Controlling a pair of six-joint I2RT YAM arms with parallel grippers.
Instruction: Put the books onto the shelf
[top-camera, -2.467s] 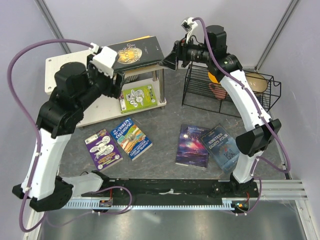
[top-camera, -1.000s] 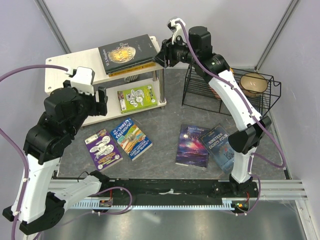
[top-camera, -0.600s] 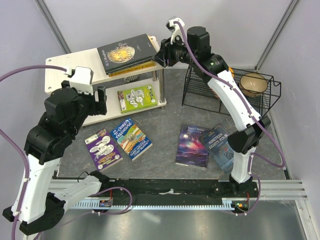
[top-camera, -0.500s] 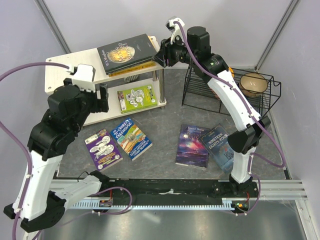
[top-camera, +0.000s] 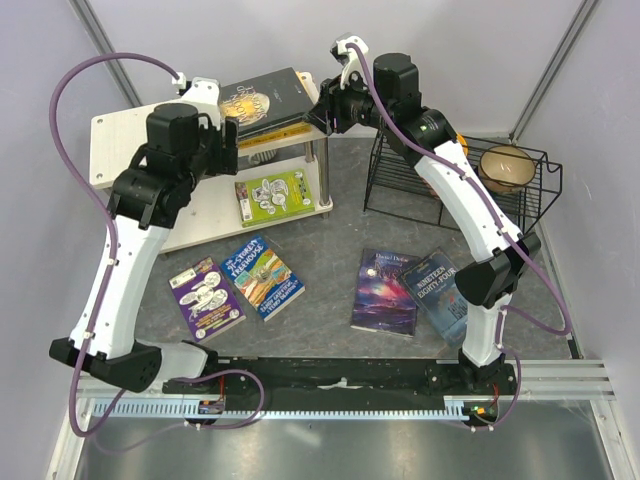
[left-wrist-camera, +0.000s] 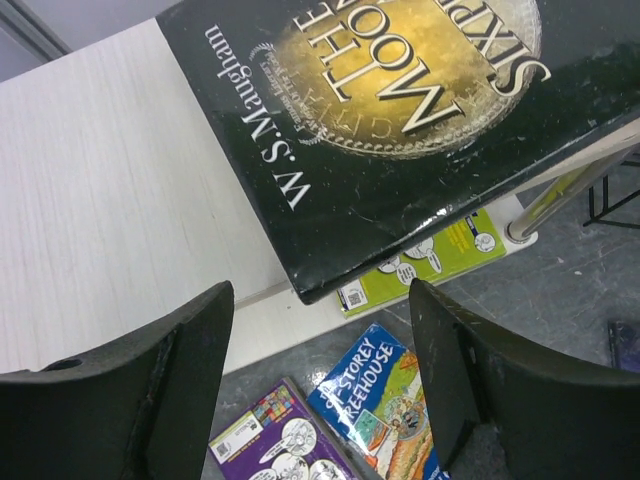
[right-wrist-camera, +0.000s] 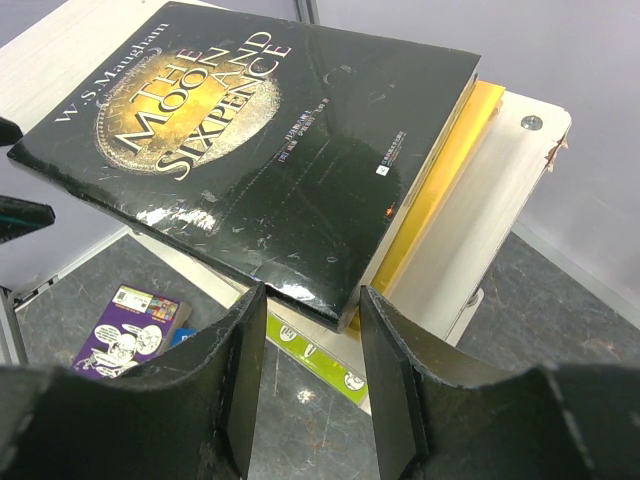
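Looks like the squaring-up of a book already on the shelf, not a fresh pick. Finds that shelf at ten o'clock of the top view, with bare board on its left half. Finds the left gripper above the seven o'clock corner of the black-and-gold book, fingers spread wide and grasping nothing. Shows that book lying askew on the yellow book on the top tier, seemingly overhanging toward six o'clock, with the lime-green book on the lower tier. Has the right gripper at the four o'clock corner, fingers half parted either side of it, apparently not clamped; cannot tell whether touching. Leaves four on the table: purple book and multicoloured book at seven o'clock, galaxy book and blue book at five. Calls next, probably, for a nudge toward ten o'clock to seat the stack, then a reach down for a table book.
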